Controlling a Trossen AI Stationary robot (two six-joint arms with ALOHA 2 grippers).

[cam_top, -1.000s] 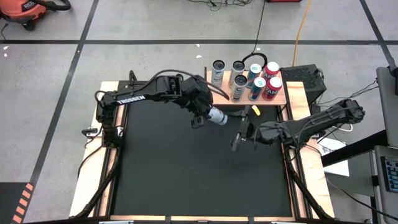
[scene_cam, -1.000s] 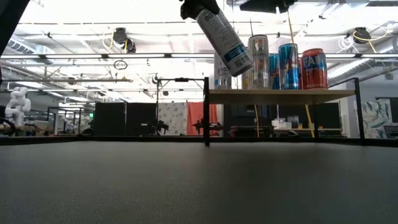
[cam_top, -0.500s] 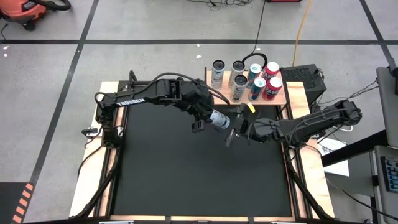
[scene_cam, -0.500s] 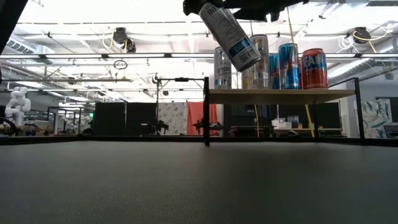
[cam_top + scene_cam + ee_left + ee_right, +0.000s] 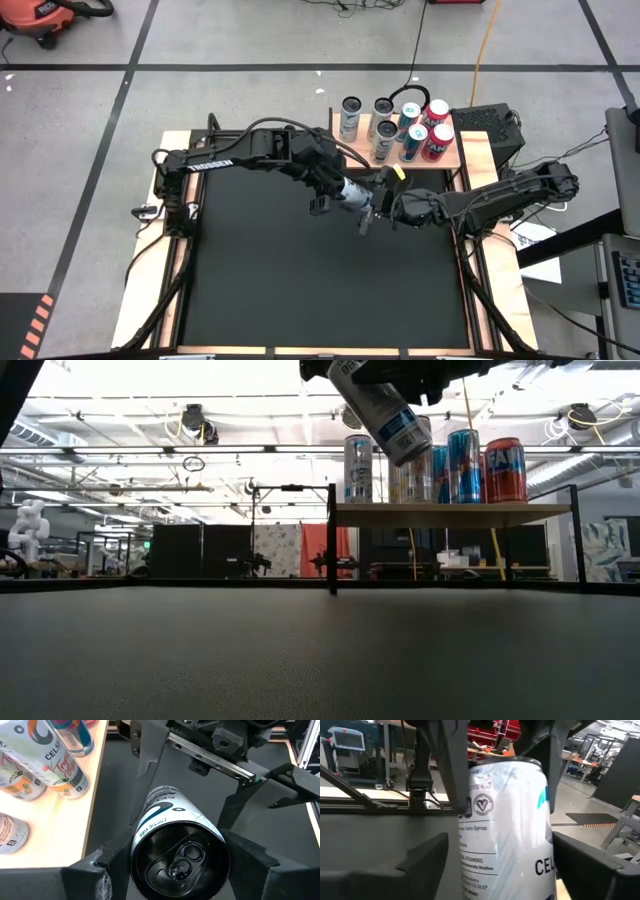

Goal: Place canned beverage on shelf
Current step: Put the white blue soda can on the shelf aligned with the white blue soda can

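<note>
A white-and-blue can [image 5: 352,194] hangs tilted high over the black mat, level with the cans on the shelf in the low view [image 5: 385,410]. My left gripper [image 5: 343,190] is shut on it. My right gripper [image 5: 368,207] is open and reaches in from the table's right. Its fingers stand on either side of the can's lower body [image 5: 505,820], and I cannot tell whether they touch it. The wooden shelf [image 5: 447,161] at the far edge carries several upright cans [image 5: 410,128]. My left gripper pinches the can's side wall near its pull-tab end [image 5: 137,855] between its two fingers [image 5: 107,865], one on each side. The fingers slant down from the table's left. The can is lifted clear, tilted, with its bottom end pointing down toward the right.
The shelf [image 5: 450,513] stands on thin dark legs just beyond the held can, and the cans on it fill most of its top. A bare strip of wood [image 5: 60,835] shows at its near edge. The black mat [image 5: 320,280] lies wide below both arms.
My right gripper has gone toward the table's left and a little down, up to the held can, and its fingers now straddle the can's lower part. The can stays tilted in my left gripper's hold.
</note>
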